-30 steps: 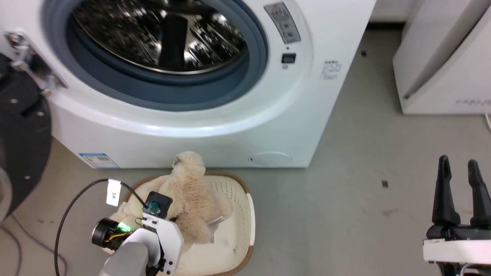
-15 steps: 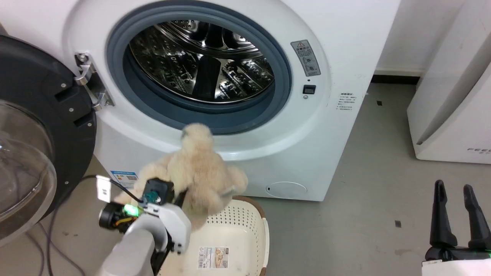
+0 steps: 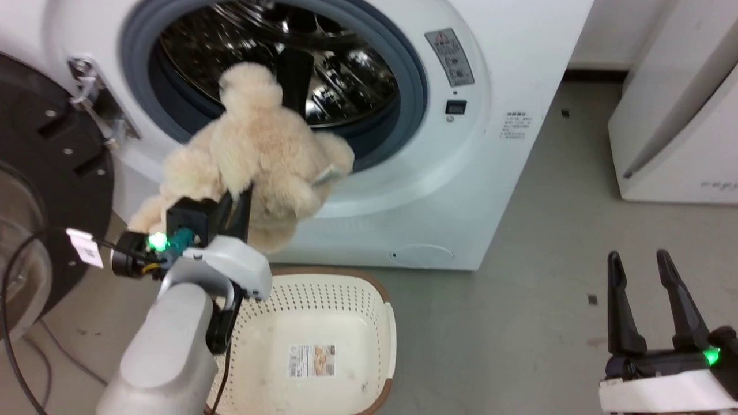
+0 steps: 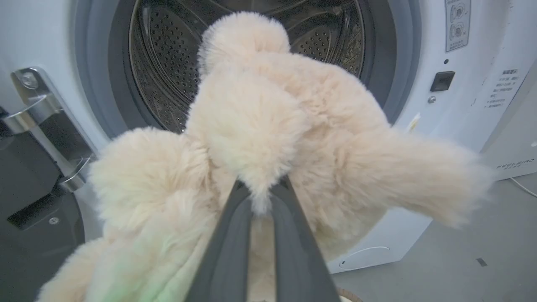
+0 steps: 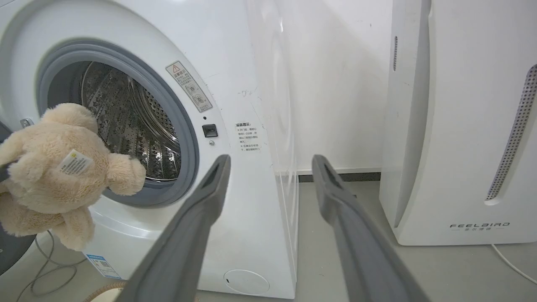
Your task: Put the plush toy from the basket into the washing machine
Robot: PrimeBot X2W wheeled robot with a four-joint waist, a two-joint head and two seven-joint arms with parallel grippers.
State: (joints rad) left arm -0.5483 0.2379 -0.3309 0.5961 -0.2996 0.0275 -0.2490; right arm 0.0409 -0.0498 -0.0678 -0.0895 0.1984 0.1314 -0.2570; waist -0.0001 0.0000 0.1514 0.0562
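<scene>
Grey floor [image 3: 519, 259] below, my left gripper [image 3: 236, 202] pinches the fluffy beige plush toy [image 3: 259, 144], seemingly soft and light, mid-body before the white front-loading washing machine [image 3: 461, 173] drum mouth; right gripper [image 3: 639, 256] spread, idle.

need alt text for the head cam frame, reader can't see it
The left gripper holds the plush toy up in front of the open washing machine, with the basket on the floor below. The right gripper is open at lower right, holding nothing; the black-framed door stands swung open at the left edge.
</scene>
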